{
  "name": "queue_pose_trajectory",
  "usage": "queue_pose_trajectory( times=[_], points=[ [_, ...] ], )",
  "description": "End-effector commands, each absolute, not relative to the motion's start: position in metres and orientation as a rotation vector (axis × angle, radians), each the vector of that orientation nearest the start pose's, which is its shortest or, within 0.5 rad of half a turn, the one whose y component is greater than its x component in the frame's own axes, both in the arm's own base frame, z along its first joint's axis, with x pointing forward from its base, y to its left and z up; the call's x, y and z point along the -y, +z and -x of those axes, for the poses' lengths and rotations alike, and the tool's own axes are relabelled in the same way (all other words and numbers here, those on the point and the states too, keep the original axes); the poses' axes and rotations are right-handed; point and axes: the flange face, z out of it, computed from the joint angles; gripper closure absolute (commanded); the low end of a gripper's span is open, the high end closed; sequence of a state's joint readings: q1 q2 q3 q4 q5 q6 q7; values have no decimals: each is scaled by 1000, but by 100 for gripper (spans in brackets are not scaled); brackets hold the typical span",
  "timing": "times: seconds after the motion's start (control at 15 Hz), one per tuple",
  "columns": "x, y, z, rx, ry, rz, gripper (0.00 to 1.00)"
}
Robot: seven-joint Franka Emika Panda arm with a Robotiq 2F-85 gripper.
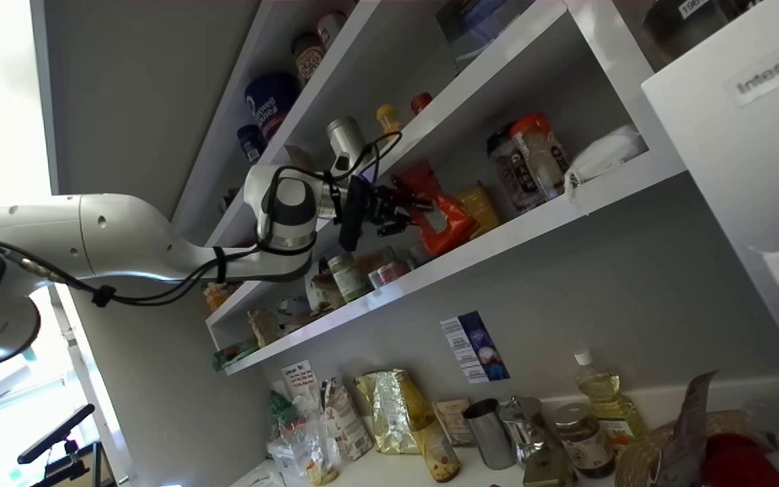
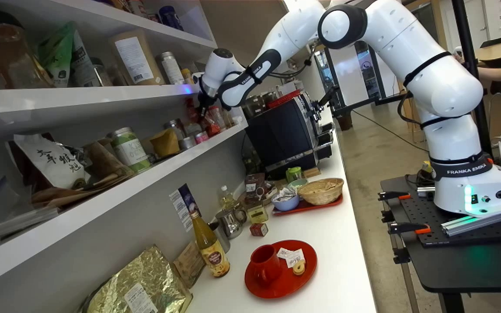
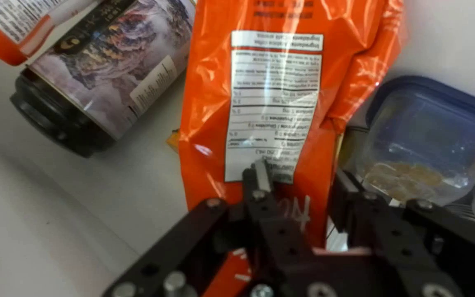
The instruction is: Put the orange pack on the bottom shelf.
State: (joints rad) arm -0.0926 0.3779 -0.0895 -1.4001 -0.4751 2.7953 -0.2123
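Note:
The orange pack (image 1: 454, 220) stands on the bottom shelf (image 1: 389, 295), its lower end close to the board. It also shows, small, in an exterior view (image 2: 212, 127) above the same bottom shelf (image 2: 102, 205). In the wrist view the orange pack (image 3: 278, 107) fills the middle, its white printed label facing me. My gripper (image 3: 303, 177) is open. One finger lies in front of the pack's face, the other just past its side edge. The gripper also shows at the pack in both exterior views (image 1: 411, 218) (image 2: 202, 114). Contact between fingers and pack cannot be told.
A yellow packet (image 1: 481, 208) and lidded jars (image 1: 531, 162) stand beside the pack. A dark-lidded jar (image 3: 134, 57) and a clear blue-lidded tub (image 3: 427, 136) flank it. A higher white board (image 1: 460, 84) runs close above the arm. A green-labelled jar (image 1: 349, 279) stands nearby.

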Motion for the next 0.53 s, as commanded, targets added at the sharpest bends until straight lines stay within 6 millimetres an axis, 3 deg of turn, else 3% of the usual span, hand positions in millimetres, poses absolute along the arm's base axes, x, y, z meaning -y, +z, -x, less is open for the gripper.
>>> queue_pose_trajectory(
  times=[0.0,0.27,0.47],
  points=[
    [95,615,-705,-476,1144,-2269,32],
    [97,616,-687,-451,1061,-2303,2],
    [93,616,-664,-437,987,-2326,0]
  ],
)
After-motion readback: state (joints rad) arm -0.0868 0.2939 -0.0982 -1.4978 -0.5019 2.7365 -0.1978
